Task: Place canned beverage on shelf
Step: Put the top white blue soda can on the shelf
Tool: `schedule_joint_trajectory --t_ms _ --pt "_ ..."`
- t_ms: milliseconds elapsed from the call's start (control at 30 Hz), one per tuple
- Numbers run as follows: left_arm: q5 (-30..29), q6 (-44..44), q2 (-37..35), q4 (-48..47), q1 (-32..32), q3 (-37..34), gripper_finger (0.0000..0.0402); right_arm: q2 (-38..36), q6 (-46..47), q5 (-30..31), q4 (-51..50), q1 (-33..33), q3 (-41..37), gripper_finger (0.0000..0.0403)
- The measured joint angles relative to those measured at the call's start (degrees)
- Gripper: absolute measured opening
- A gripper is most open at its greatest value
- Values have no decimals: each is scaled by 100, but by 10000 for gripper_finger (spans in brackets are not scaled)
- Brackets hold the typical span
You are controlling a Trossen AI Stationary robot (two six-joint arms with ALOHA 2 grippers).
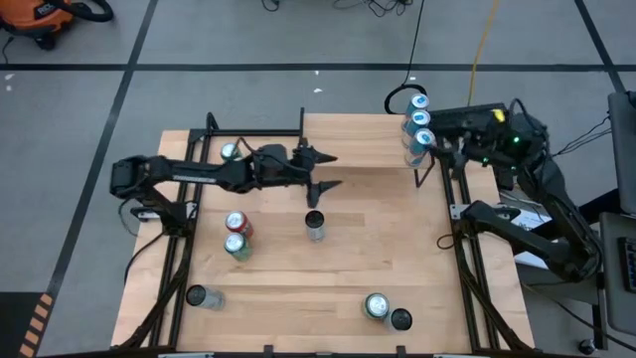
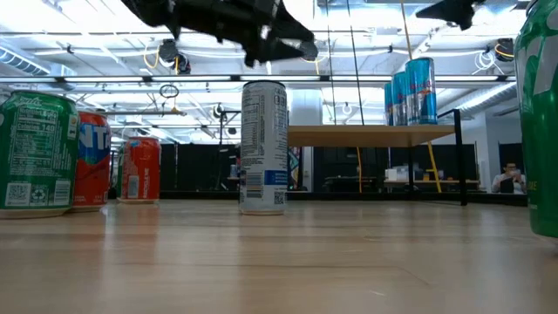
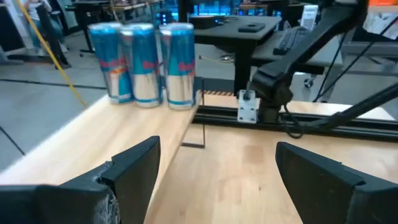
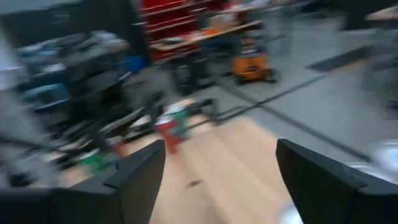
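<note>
Beyond the far-left corner of the light wooden surface [image 1: 378, 254], an orange shop vacuum with a black hose [image 1: 45, 18] sits on the grey floor [image 1: 248, 94]. Black tape lines [image 1: 129, 85] cross that floor around the surface. A yellow cable [image 1: 484, 40] runs away from the surface's far-right corner. A seated person [image 2: 504, 180] shows far behind it.

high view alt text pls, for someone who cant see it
The left gripper hovers open above a wooden table, just over a slim dark-topped can. Three blue-and-silver cans stand on the light wood shelf; the right gripper sits beside them.
</note>
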Motion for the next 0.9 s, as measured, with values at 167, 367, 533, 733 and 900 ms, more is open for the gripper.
schedule_joint_trajectory --t_ms 167,367,533,733,900 --pt "-7 25 -847 -1089 -206 0 318 -226 120 -296 516 386 -466 255" --pt "-866 319 -1894 -2336 -960 2 317 -361 36 -469 1279 973 -628 219" --pt "-1777 199 -1965 -2478 -1696 -52 317 -187 127 -593 1788 1646 -669 204" --pt "-2692 -132 -1382 -2471 -2194 -105 318 241 -144 -2 1804 2739 -669 197" --pt "-2880 -863 -799 -2462 -2336 -105 318 579 -184 1263 1784 3698 -669 196"
